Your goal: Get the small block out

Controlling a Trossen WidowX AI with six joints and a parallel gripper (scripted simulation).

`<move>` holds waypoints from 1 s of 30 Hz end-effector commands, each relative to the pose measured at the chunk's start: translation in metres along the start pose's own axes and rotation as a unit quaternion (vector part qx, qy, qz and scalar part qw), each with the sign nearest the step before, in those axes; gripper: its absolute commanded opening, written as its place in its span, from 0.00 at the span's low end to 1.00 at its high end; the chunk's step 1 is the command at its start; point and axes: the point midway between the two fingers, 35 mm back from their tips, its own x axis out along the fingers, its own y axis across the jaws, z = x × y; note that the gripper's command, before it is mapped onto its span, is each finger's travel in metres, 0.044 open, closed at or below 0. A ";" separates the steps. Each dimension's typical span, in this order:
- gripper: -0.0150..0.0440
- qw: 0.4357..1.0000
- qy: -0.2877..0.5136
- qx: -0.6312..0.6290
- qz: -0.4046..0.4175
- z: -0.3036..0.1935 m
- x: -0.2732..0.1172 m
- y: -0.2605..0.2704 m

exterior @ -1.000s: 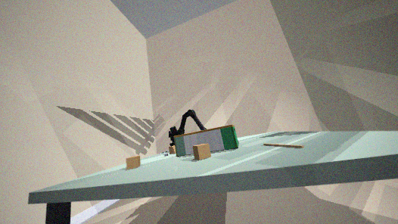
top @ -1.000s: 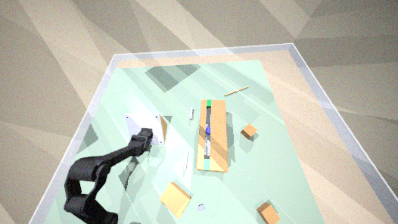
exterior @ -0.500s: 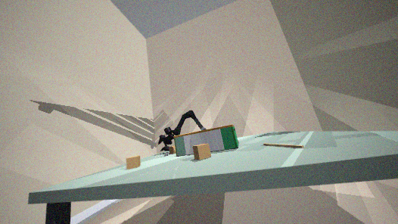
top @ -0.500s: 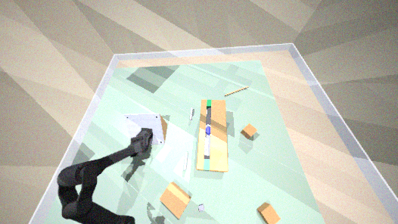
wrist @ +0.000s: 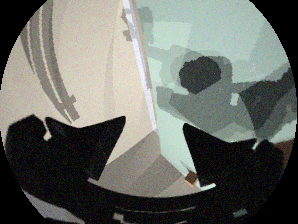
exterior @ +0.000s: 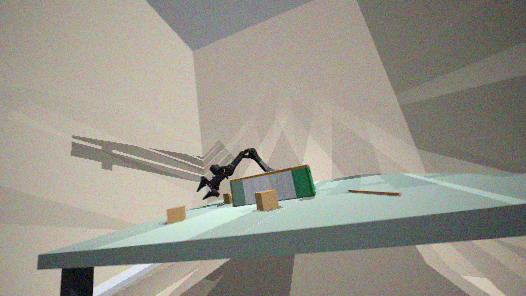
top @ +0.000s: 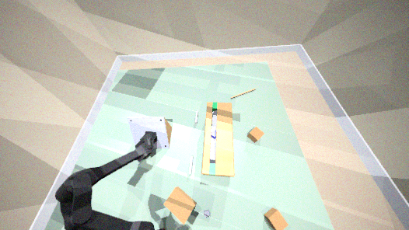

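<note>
The tool (top: 149,143) hangs spread and empty, well apart from the box (top: 218,139). The block (top: 213,134) sits mid-shelf inside. Best reach along the shelf slot, nudging it toward the open end without bumping the box.

Dark charcoal, near black, all over: arm (top: 113,167) built of faceted, blocky segments with a matte finish and faint grey highlights along the edges. Small at the base, bulkiest at the elbow, then on to a chunky wrist block. Seen from the exterior view as a thin, jointed black silhouette with a knuckled elbow. Gripper (wrist: 154,137) ended in 2 jaws, each a flat black wedge narrowing to a sharp point, parted wide with nothing between. Curved black band below them carried a row of small pale slots. No cables, screws or markings made out.
</note>
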 end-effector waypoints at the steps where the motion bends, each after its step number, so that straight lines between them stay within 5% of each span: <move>1: 0.93 0.998 0.059 -0.004 -0.026 -0.043 -0.007 -0.006; 4: 0.93 0.994 0.107 0.011 -0.010 -0.072 -0.022 0.014; 13: 0.93 0.967 0.199 -0.023 -0.158 -0.159 -0.045 -0.066; 23: 0.93 0.879 0.324 -0.116 -0.330 -0.260 -0.140 -0.164; 30: 0.93 0.835 0.342 -0.166 -0.397 -0.276 -0.188 -0.199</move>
